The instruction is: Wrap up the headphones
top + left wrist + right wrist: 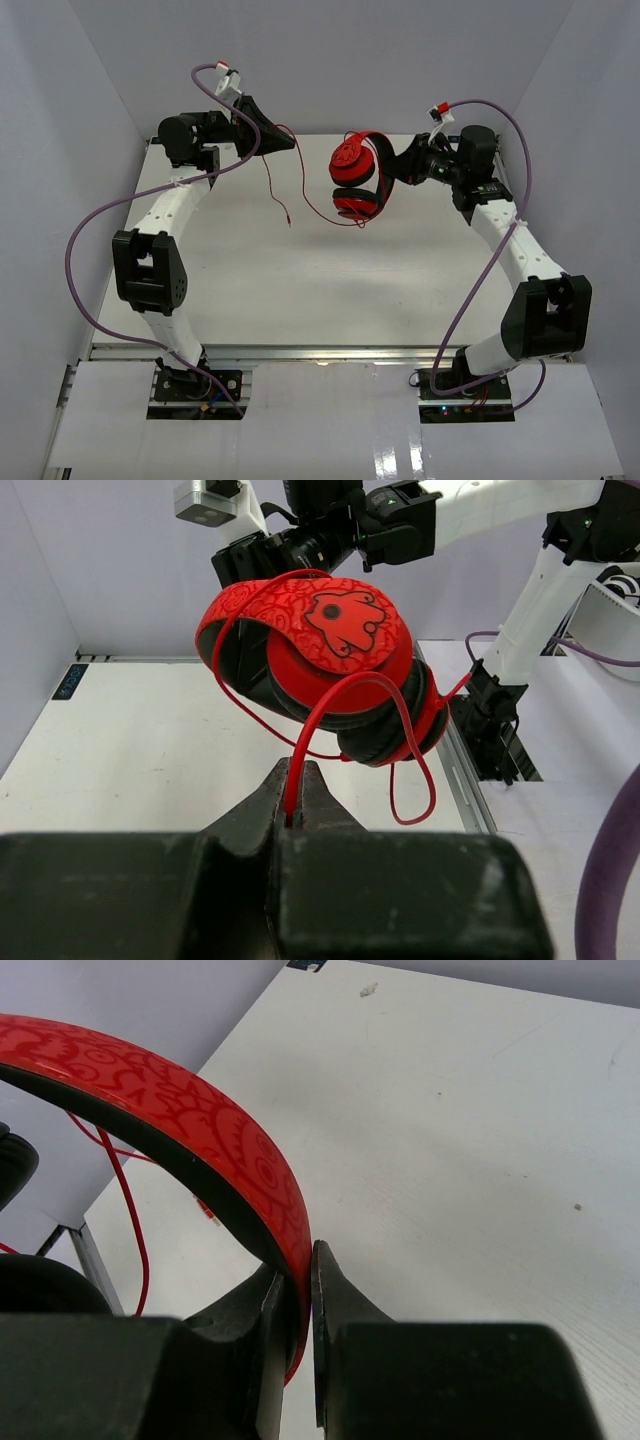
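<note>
Red headphones (355,178) in right fingers (342,1300); cord (298,778), left fingers (252,815).

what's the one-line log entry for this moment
left tool: shut on cord | right tool: shut on headphones band | headphones: held above table | cord: draped across headphones, end hanging loose

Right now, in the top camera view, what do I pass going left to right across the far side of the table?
The left arm's fingers, the hanging cord they pinch, the headphones, the right arm's fingers clamping them.
</note>
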Robot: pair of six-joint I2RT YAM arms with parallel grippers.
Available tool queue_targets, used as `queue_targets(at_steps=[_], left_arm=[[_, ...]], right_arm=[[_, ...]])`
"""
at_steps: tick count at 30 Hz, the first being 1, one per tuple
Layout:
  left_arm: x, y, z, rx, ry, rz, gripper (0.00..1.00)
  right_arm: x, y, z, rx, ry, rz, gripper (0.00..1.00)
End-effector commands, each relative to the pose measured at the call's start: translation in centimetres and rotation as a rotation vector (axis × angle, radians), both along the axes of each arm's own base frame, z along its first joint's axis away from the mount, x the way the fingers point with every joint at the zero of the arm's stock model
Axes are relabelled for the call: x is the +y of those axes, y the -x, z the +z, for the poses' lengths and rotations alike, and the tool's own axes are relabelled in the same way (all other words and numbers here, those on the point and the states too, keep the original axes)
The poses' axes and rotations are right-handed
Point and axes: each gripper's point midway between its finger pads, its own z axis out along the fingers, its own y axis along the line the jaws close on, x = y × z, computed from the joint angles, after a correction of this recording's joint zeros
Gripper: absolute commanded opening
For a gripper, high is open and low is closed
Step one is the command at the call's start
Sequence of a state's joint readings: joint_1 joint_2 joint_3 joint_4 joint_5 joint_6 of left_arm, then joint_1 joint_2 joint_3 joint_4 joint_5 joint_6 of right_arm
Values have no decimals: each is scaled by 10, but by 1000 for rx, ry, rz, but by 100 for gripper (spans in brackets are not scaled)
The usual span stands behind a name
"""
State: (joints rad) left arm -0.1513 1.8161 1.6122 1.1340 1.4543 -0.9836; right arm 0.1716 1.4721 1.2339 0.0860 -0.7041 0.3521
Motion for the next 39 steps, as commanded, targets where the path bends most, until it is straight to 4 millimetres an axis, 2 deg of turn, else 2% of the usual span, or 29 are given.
queue_targets(at_steps=[1,12,25,30,39], left_arm=[[1,-2,17,-68,37,23,0],[-1,-9,16,-42,47,35,0],[-2,-24,-13,56,4,48,0],[-3,-33,-11,59,14,69,0],[-5,-34,-13,73,11,70,0]], right_arm=[[12,12,28,-140,5,53,8],[18,11,13,-223,144,13,8],[27,25,25,-353,202,35,8],[30,28,22,-389,244,29,8],[33,23,15,-416,311,-24,8]])
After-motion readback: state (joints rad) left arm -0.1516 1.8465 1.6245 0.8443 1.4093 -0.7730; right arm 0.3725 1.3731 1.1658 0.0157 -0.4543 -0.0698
